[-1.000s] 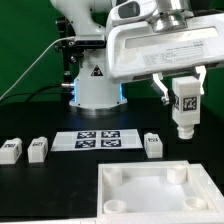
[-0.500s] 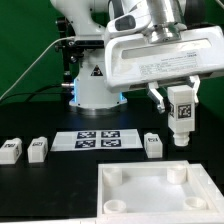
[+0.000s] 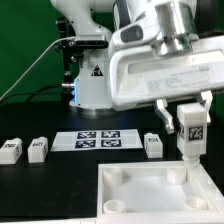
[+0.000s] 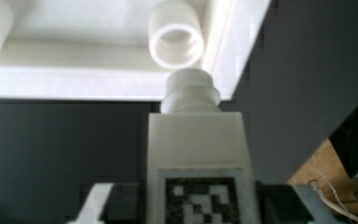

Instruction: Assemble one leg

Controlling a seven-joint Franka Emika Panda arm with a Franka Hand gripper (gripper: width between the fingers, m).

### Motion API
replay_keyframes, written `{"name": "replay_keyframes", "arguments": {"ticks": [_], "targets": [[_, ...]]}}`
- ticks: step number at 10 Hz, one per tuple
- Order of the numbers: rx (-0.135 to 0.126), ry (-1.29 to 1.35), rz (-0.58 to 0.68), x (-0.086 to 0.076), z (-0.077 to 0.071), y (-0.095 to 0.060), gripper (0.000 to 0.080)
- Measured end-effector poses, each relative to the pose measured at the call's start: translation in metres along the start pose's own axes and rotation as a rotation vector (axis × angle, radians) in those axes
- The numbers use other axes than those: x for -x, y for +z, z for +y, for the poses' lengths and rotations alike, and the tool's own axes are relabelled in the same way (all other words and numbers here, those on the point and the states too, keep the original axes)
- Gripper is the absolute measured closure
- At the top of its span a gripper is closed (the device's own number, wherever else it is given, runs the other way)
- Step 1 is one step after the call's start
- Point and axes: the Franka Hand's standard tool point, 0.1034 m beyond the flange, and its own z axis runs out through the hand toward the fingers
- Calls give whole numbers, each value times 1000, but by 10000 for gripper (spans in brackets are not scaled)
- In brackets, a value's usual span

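**Remote view, gripper at the panel.** The robot arm (image 3: 150, 60) fills the upper exterior view above the black table (image 3: 40, 178). In front I see the white panel (image 3: 150, 192), sockets facing up, and behind it the marker board (image 3: 98, 140). The gripper (image 3: 189, 112) is clenched on the leg (image 3: 191, 132). It holds the leg upright, peg down, over the panel's socket (image 4: 176, 40). I cannot tell whether they touch. Three spare legs (image 3: 38, 149) lie apart on the table.
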Motion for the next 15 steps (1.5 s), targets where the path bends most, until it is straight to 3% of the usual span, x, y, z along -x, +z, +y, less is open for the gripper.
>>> {"name": "replay_keyframes", "arguments": {"ticks": [2, 5, 15], "targets": [[2, 11, -2, -3, 7, 15, 509], [-4, 9, -11, 2, 2, 27, 509], [6, 8, 33, 16, 4, 42, 509]]}}
